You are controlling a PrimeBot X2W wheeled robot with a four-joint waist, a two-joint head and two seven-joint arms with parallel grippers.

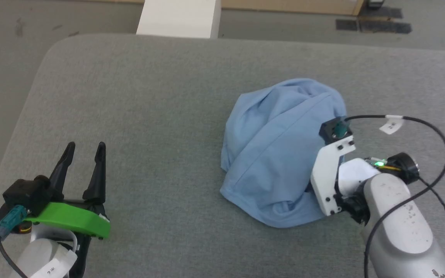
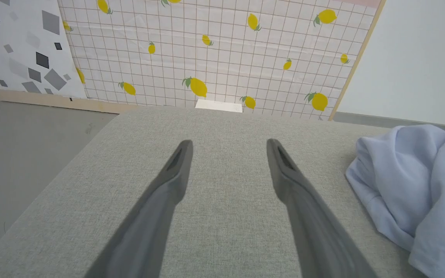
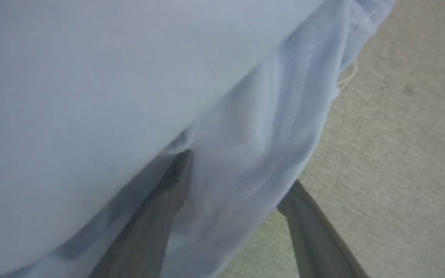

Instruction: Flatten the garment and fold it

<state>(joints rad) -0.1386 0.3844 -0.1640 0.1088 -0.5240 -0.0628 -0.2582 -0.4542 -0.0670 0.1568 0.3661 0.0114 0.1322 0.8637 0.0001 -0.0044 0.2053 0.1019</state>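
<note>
Straddling the garment [image 1: 276, 146] edge — right claw [image 3: 238, 177] spread wide.

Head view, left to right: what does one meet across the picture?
Open left end effector with two dark fingers and a green plastic bracket → white rectangular box beyond the grey padded surface's far edge → crumpled light sky-blue knit garment → pale grey right forearm.

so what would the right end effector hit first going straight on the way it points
The garment: its seamed edge lies between the open fingers of the right end effector, though depth is unclear.
</note>
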